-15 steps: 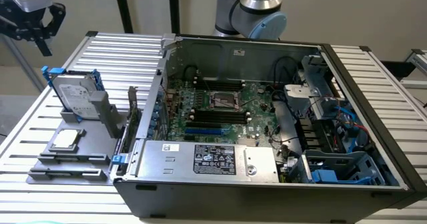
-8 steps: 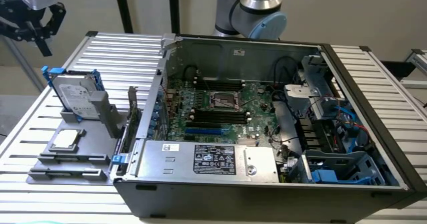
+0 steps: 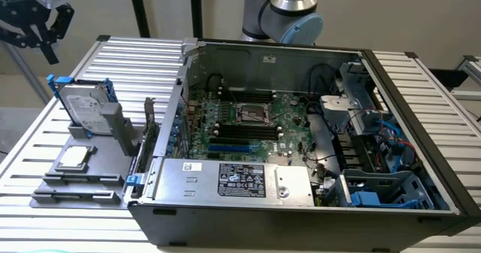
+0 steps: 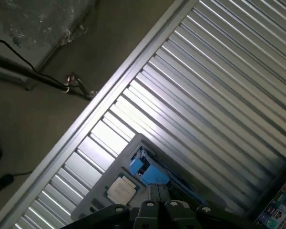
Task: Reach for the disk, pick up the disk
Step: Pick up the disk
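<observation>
**Black claw hangs clear of the silver-grey, blue-railed metal disk**

Dark claw hardware sits closest to the wrist camera. Whether the claw is open or closed cannot be told. It grips nothing, as the disk stands untouched in its holder.

In the exterior view the claw hovers high over the far corner of the slatted aluminium counter. The disk lies at about five o'clock from it, well apart and lower. The disk stands on edge in a grey plastic holder, with its long axis near upright and a blue rail along each long side. Its white-labelled face is turned toward the exterior camera. A small flat silver square chip lies at six o'clock from the disk. The open dark computer case lies at three o'clock.

The exterior view gives the disk's face and the gap between claw and disk. The wrist view looks down on the blue upper end of the disk, with the chip just beside it, and takes in the grey floor past the counter's edge.
</observation>
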